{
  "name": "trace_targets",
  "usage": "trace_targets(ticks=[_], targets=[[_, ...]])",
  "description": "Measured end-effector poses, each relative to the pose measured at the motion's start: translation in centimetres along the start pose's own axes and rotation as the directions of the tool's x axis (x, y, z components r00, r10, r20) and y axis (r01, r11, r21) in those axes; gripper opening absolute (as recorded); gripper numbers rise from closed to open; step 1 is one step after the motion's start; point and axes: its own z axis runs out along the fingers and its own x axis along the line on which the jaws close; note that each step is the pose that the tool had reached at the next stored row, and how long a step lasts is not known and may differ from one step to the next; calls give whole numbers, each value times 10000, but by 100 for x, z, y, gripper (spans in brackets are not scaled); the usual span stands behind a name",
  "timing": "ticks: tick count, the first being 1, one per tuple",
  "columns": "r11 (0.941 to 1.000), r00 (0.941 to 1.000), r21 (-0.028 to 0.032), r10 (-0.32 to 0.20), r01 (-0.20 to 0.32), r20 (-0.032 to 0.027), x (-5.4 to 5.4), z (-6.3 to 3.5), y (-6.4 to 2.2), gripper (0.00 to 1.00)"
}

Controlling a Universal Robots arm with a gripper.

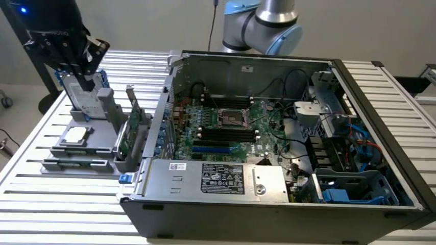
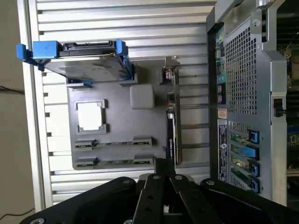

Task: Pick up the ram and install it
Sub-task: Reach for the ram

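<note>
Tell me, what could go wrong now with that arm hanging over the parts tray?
The shut gripper hangs above the tray, near the hard drive and the upright card; a careless move might knock either.
The memory stick sits low in the tray, so a slightly off grab could miss it.
Cables crowd the inside of the open computer; they might snag.

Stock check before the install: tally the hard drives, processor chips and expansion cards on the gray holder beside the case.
Hard drive: 1
Processor chip: 1
Expansion card: 1
Total: 3
</note>
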Motion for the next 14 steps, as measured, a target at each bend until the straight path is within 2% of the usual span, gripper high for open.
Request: trace_targets(ticks=[7,10,14], targets=[[10000,10000,4,-5,5,0,267,9,-42,11],[10000,10000,3,-15,15,-1,320,15,-68,11],[10000,10000,2,-54,54,-2,333,14,-137,11]])
